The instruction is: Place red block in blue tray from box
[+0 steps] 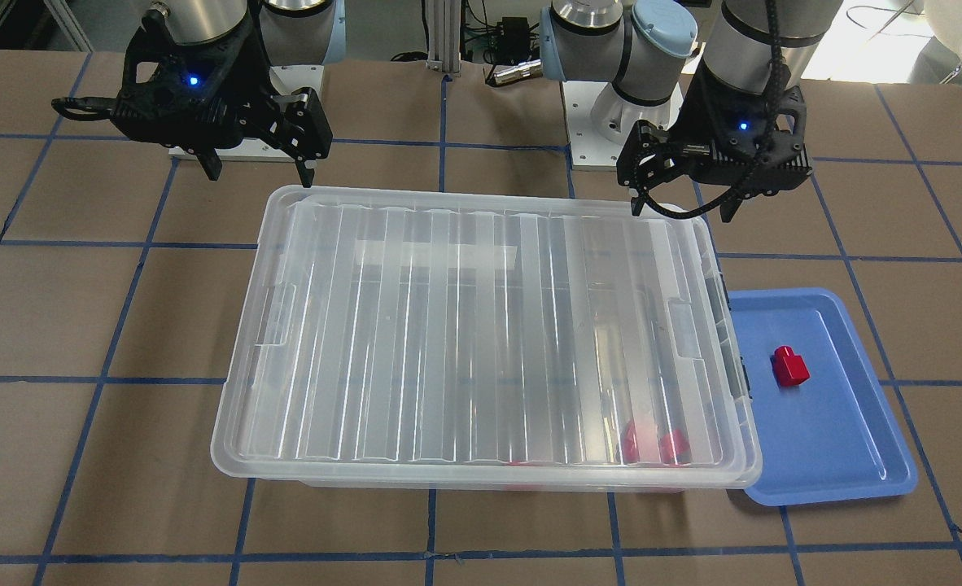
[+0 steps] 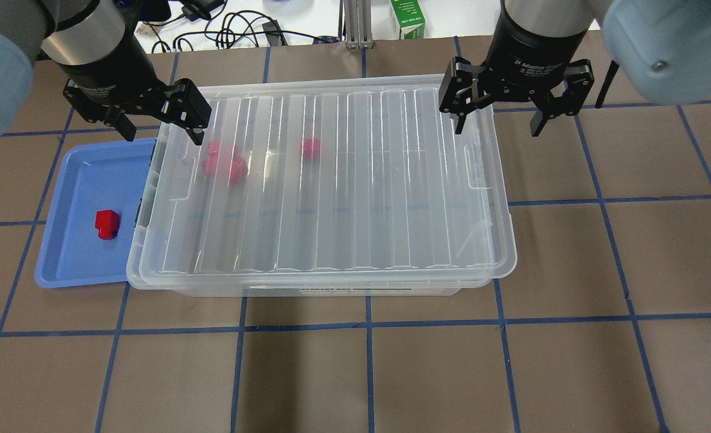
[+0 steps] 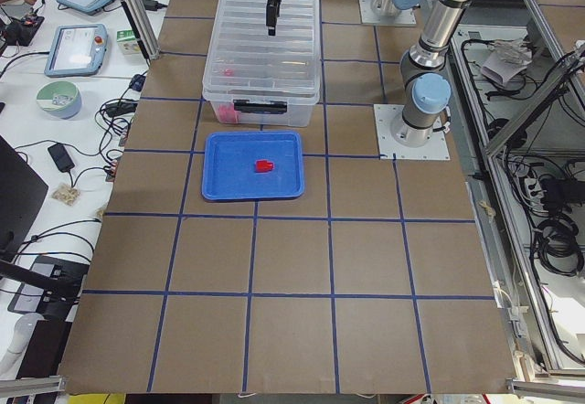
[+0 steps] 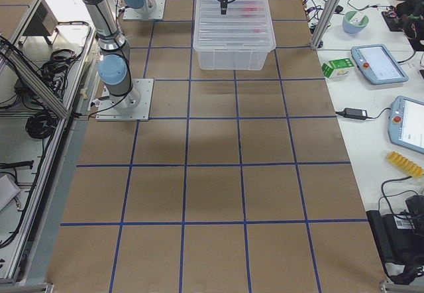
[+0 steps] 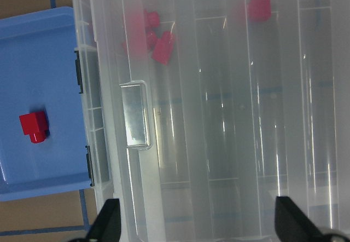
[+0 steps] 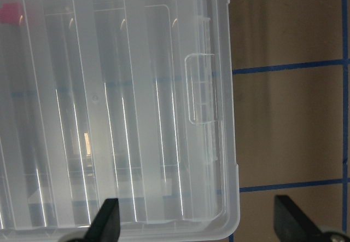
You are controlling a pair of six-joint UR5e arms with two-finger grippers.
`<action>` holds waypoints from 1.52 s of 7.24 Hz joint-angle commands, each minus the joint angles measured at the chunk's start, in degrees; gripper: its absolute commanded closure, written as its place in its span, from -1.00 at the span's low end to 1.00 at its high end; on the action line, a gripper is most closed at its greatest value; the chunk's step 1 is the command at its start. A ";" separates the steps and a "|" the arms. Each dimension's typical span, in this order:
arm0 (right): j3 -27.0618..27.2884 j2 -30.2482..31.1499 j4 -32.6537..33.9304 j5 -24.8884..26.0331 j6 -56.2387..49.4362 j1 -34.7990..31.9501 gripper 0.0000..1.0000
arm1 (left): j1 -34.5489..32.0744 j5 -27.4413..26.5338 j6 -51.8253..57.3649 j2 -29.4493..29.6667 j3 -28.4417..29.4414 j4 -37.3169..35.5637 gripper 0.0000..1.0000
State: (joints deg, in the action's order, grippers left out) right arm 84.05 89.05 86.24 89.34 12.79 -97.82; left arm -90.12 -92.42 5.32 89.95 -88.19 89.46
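Observation:
The box (image 2: 331,180) is a clear bin with its ribbed lid on. Several red blocks (image 2: 226,162) show blurred through the lid near its tray end, and another lies apart from them (image 2: 311,148). The blue tray (image 2: 73,252) lies against the box's left end and holds one red block (image 2: 107,224), also seen in the front view (image 1: 790,366) and the left wrist view (image 5: 34,128). My left gripper (image 2: 163,133) is open and empty above the box's tray-side end. My right gripper (image 2: 497,128) is open and empty above the opposite end.
The brown table (image 2: 355,373) has a blue tape grid. Cables and a green carton (image 2: 411,18) lie beyond its far edge. The box's dark latch (image 1: 745,378) faces the tray. The arm bases (image 1: 619,122) stand on the near side of the box.

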 commanded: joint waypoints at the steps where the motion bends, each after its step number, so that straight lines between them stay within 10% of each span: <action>1: 0.06 -0.01 -0.02 0.04 -0.04 0.00 -1.00 | 0.11 -0.14 -0.84 -0.20 -0.22 0.28 -1.00; 11: 0.06 -0.10 0.07 -0.05 0.13 0.00 -1.00 | 2.23 0.31 -0.93 -0.39 1.27 0.63 -1.00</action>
State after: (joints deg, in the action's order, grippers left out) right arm 84.04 88.92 86.31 89.27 12.92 -97.82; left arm -87.89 -91.99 4.36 89.57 -86.89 90.09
